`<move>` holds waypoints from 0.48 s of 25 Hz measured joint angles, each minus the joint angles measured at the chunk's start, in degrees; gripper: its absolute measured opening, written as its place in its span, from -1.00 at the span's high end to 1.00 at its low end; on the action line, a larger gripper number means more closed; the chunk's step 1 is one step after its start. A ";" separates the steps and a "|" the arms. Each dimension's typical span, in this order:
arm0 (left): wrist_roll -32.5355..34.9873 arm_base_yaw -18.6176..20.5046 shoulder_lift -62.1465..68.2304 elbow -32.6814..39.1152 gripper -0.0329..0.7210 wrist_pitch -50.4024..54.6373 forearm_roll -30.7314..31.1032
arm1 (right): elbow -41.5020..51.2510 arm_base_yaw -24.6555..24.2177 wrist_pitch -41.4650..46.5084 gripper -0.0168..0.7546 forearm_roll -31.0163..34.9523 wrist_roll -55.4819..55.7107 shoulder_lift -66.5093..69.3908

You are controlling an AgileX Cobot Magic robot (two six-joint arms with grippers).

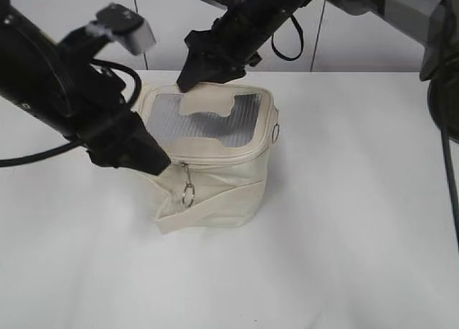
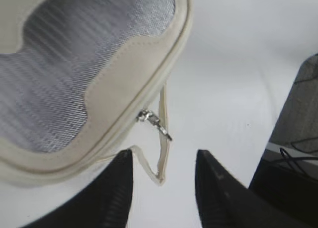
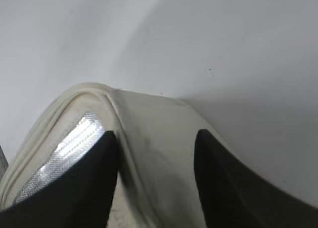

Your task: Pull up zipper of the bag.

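Note:
The small boxy cream bag [image 1: 215,178] stands mid-table, its lid's grey ribbed panel [image 1: 204,121] facing up. The cream zipper [image 1: 222,159] runs round the lid edge. One silver ring pull [image 1: 188,194] hangs at the front, another [image 1: 275,132] on the right side. My left gripper [image 1: 156,164] is at the bag's front-left corner. In the left wrist view it is open [image 2: 164,157], with the folded strap [image 2: 160,163] between its fingers and a pull [image 2: 155,123] just above. My right gripper [image 1: 188,82] is open [image 3: 155,136] and straddles the lid's back edge [image 3: 149,153].
The bag stands on a white table [image 1: 344,236] with a pale wall behind. Black cables [image 1: 290,39] hang from the arms. A grey and black arm part [image 2: 293,153] stands at the right of the left wrist view.

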 joint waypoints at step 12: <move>-1.31 12.56 -4.98 -4.61 0.02 -5.59 -1.77 | 20.75 -9.93 -6.80 0.11 -2.04 -2.96 -18.50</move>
